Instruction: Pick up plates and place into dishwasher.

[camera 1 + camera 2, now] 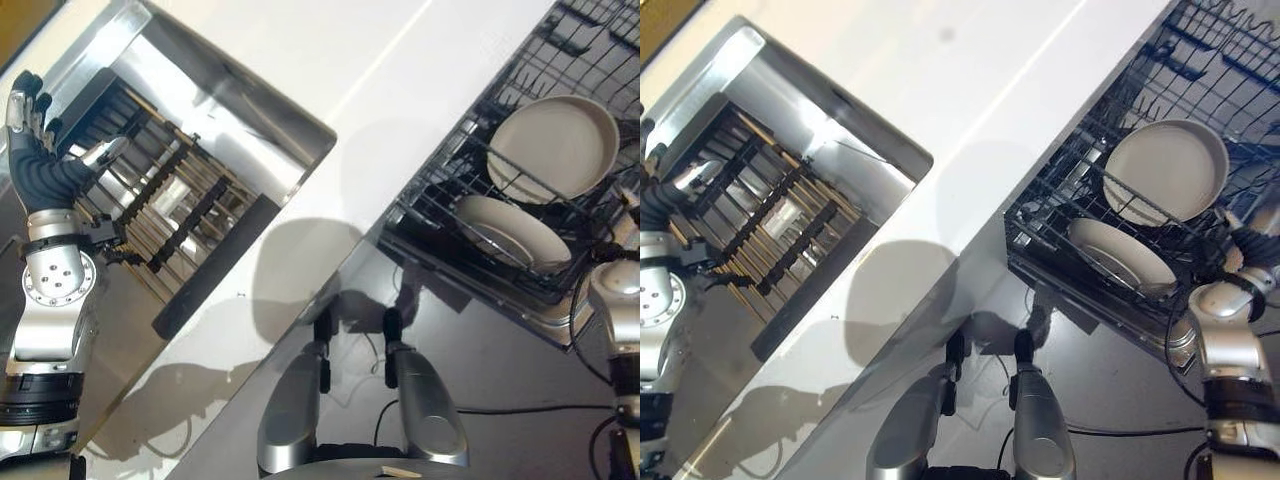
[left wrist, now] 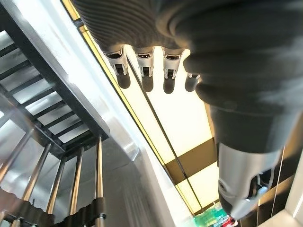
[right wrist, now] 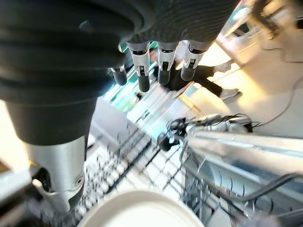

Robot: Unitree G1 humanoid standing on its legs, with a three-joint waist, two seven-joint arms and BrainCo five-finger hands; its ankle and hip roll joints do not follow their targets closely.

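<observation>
While plates [image 1: 553,145] sit racked (two, upright), left robot hand [image 1: 30,150] empty.

Strong light is falling from above, washing the white counter [image 1: 400,70] almost featureless, while soft round shadows are pooling across its near edge. Glare is flashing off the steel sink rim [image 1: 110,40] and the rack bars [image 1: 170,210] inside it. The two plates [image 1: 550,145] in the dishwasher basket [image 1: 1080,170] are sitting evenly lit and crisp. In the left wrist view, yellow panels [image 2: 175,123] are blazing behind the dark silhouetted left hand [image 2: 142,71]. In the right wrist view, everything beyond the right hand [image 3: 156,66] is smearing into motion blur, with a bright blown-out patch.
</observation>
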